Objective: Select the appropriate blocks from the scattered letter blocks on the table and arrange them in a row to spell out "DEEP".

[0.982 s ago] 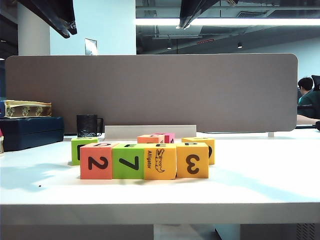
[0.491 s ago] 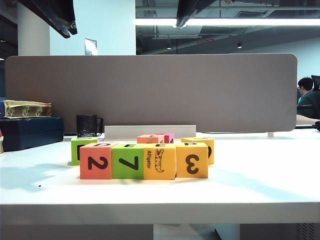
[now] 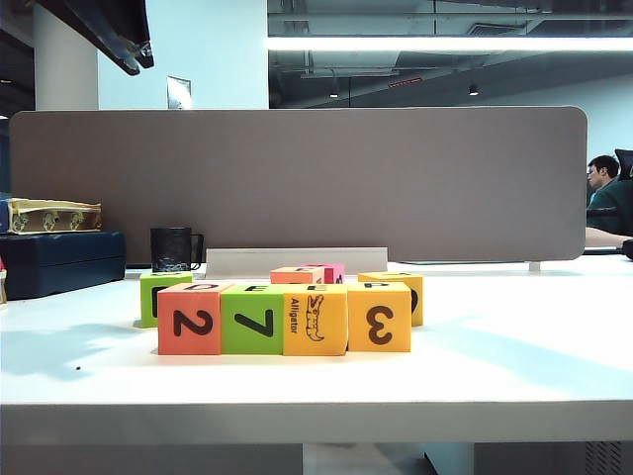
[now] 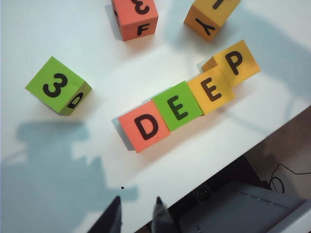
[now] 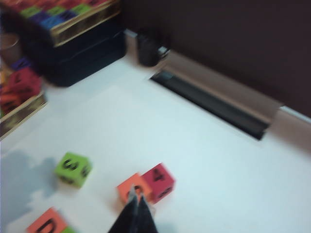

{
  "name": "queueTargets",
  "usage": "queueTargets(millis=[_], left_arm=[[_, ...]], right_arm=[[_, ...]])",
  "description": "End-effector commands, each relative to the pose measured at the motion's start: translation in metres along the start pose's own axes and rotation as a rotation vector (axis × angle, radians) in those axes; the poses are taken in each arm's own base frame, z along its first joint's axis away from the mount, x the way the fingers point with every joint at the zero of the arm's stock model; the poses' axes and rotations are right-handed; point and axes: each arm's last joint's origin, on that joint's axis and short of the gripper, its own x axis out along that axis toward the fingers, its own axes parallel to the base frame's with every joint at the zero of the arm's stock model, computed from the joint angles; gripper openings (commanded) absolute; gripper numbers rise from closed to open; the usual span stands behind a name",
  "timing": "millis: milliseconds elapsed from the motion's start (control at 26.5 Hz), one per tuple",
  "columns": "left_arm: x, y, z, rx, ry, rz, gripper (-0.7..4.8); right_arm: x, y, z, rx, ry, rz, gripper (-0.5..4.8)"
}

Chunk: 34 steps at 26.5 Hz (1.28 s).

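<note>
On the flat white counter, four foam cubes stand touching in a row near the front edge: from left to right in the exterior view, the salmon-red cube with a 2, the lime-green cube with a 7, the yellow-orange "Alligator" cube and the yellow-orange cube with a 3. Behind the row's left end sits another green cube; behind its middle, a salmon cube just beside a pink cube; behind its right end, a yellow cube. The left tool hangs over the counter's front edge, the right tool is raised out of the exterior view.

A grey partition panel stands under a ceiling strip light.
</note>
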Motion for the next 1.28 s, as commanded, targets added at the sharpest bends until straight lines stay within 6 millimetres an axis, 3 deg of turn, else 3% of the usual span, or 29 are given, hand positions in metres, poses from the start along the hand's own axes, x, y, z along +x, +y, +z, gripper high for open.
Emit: queueTargets(millis=[38,113,264,491,831,1020,1209,1284], left_arm=[[-0.002,0.0,0.001,0.007,-0.012,0.0,0.8],[-0.002,0.0,0.001,0.007,-0.012,0.0,0.8],[-0.002,0.0,0.001,0.007,-0.013,0.0,0.8],[-0.002,0.0,0.001,0.007,-0.013,0.0,0.8],[-0.002,0.0,0.003,0.012,-0.038,0.003,0.8],[-0.002,0.0,0.007,0.018,-0.074,0.009,0.8],[-0.002,0.0,0.009,0.022,-0.094,0.013,0.8],[-0.002,0.0,0.009,0.023,-0.1,0.013,0.8]], right_arm=[[-0.028,-0.01,-0.007,-0.003,-0.154,-0.071,0.0],[-0.049,-0.021,-0.029,0.006,-0.209,-0.144,0.0],[-0.085,-0.035,-0.096,0.053,-0.238,-0.308,0.0],[-0.102,-0.036,-0.166,0.14,-0.198,-0.431,0.0],[-0.109,-0.013,-0.268,0.168,-0.241,-0.522,0.0],[-0.106,0.0,-0.314,0.169,-0.438,-0.533,0.0],[-0.09,0.004,-0.345,0.208,-0.469,-0.479,0.0],[-0.088,0.005,-0.347,0.219,-0.437,-0.474,0.0]])
